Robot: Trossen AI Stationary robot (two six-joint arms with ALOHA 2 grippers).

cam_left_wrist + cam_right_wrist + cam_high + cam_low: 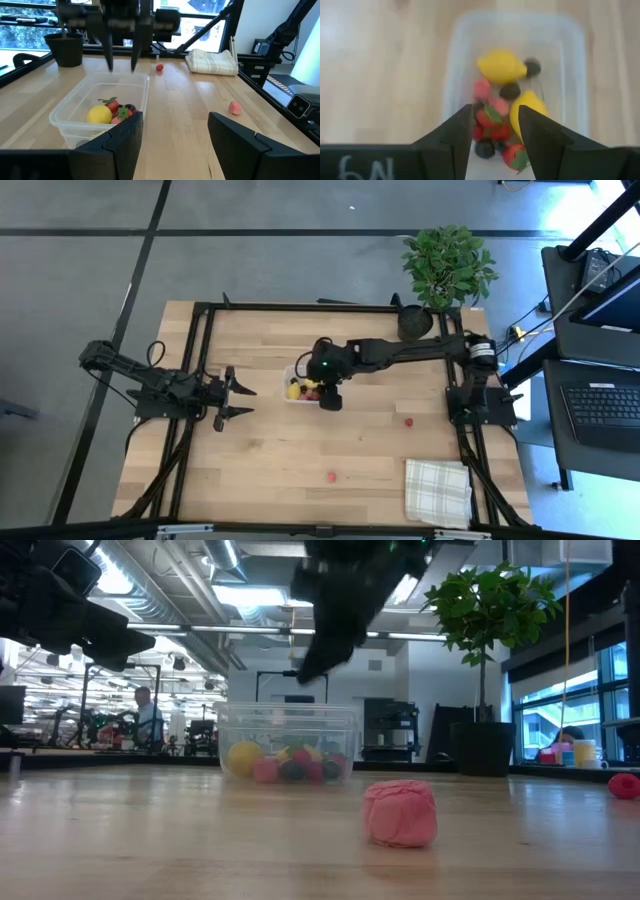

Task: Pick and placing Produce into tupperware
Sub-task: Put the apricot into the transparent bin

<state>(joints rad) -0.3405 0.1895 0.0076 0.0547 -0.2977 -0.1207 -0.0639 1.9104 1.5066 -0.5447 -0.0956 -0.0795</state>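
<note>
The clear tupperware (297, 386) stands mid-table, bottom on the wood. It holds produce: two yellow lemon-shaped pieces (501, 66) and several red and dark berries (490, 120). My right gripper (495, 125) hangs open above the tub's right end, pointing steeply down, with nothing between its fingers; the left wrist view also shows my right gripper (121, 64) clear of the rim. Two loose pieces of produce lie on the table: a pink one (332, 476) and a red one (408, 421). My left gripper (245, 399) waits open, left of the tub.
A checked white cloth (437, 490) lies at the near right corner. A plant (447, 265) in a dark pot (413, 322) stands at the far right. Bare wood stretches between the tub and the near edge. A black frame (200, 380) borders the table.
</note>
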